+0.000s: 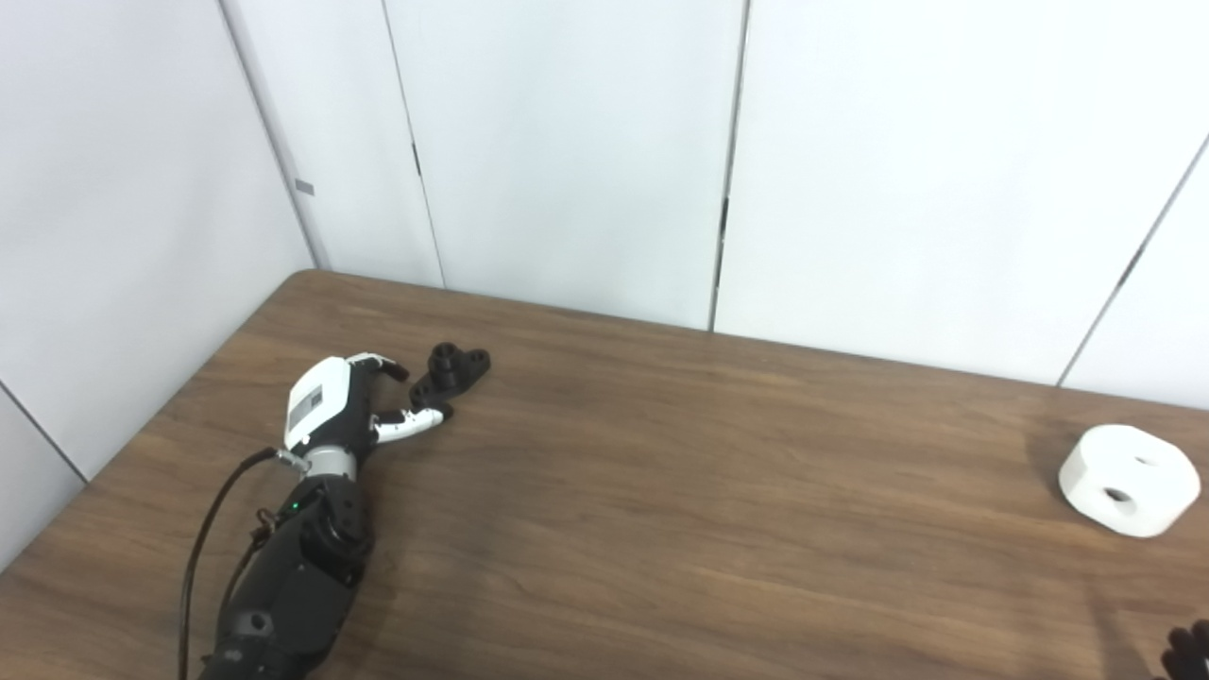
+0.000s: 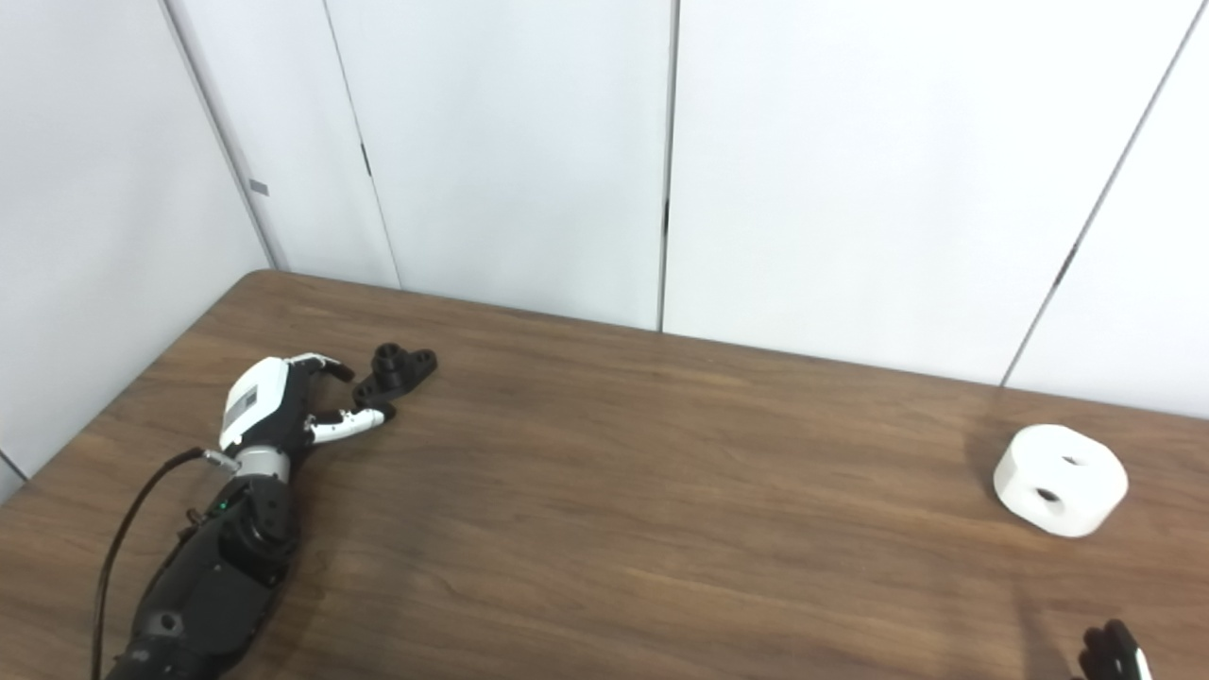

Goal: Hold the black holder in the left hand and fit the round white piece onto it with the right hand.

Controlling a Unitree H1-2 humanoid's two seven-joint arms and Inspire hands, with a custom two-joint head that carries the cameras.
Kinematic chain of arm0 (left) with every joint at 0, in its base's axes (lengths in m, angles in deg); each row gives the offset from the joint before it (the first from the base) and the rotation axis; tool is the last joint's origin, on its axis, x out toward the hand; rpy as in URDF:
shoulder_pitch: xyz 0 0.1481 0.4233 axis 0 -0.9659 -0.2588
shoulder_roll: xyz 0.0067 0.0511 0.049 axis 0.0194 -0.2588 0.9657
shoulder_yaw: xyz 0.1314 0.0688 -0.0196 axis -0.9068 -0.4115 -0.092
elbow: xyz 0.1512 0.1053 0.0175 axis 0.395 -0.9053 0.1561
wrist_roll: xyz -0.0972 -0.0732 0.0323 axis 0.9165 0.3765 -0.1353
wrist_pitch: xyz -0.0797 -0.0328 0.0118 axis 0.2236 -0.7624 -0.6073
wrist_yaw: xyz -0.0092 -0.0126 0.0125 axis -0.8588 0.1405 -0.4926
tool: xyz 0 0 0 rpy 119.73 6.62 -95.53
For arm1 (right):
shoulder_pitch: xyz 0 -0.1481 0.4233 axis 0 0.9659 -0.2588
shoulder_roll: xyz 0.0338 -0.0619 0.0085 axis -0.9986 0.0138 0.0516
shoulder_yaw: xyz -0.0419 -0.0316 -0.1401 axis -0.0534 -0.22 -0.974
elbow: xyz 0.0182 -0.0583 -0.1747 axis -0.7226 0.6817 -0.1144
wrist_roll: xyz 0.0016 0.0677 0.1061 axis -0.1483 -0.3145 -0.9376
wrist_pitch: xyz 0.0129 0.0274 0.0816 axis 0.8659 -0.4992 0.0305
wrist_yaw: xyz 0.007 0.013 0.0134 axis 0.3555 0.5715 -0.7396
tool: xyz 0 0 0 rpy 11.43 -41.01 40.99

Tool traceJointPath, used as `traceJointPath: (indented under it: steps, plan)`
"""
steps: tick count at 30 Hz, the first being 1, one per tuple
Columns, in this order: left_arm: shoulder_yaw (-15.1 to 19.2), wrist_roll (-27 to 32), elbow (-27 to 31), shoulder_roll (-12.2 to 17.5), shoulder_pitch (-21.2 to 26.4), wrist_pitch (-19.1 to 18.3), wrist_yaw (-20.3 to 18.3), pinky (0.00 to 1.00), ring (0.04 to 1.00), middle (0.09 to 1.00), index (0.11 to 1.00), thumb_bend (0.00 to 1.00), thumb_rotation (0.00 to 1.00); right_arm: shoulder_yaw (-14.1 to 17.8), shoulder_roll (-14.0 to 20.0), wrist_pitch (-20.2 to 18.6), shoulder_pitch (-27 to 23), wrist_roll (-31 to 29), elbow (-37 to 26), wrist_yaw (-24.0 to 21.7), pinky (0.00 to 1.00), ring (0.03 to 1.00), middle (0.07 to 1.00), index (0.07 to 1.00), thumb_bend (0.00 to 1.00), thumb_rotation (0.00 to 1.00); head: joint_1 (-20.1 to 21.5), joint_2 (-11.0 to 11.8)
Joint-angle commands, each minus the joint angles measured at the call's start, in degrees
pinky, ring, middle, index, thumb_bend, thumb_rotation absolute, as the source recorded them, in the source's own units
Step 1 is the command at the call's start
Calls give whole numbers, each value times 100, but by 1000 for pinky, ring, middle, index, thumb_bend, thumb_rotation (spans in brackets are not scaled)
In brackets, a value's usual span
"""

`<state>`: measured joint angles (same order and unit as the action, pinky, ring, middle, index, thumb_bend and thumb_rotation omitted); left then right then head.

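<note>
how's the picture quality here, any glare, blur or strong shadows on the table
Left eye view: soft, slightly grainy, even light; faint shadow left of the round white piece. Right eye view: wooden table shows mild sheen, no harsh glare; black holder lacks detail, right hand cropped.

Right hand (image 2: 1113, 654) cut off by the bottom edge, fingertips only

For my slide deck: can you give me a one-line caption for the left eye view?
Left robot hand open beside the black holder; round white piece waits far right on the wooden table.

Matt dark wood-grain table (image 1: 661, 491), matt white round piece (image 1: 1129, 479), matt black holder (image 1: 451, 369)
</note>
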<state>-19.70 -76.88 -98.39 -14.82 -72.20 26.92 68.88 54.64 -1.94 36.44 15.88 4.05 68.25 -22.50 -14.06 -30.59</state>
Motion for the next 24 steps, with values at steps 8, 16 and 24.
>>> traceJointPath:
  steps: [8, 16, 24]
  plan:
    - [-12, 30, 82, 137, 288, 153, 128, 985, 941, 876, 662, 869, 311, -3, -35, 37, 102, -66, 7, -11, 1000, 1000, 980, 992, 635, 1000, 12, -30]
    - [-64, 88, -97, 149, 409, 160, 92, 999, 948, 883, 672, 865, 319, -15, -62, -45, 113, -31, -71, 17, 1000, 1000, 979, 993, 631, 1000, 37, -48]
    - [-81, 108, -143, 142, 456, 124, 70, 1000, 949, 883, 667, 858, 299, -2, -77, -103, 115, -38, -71, 34, 1000, 1000, 979, 993, 636, 1000, 42, -64]
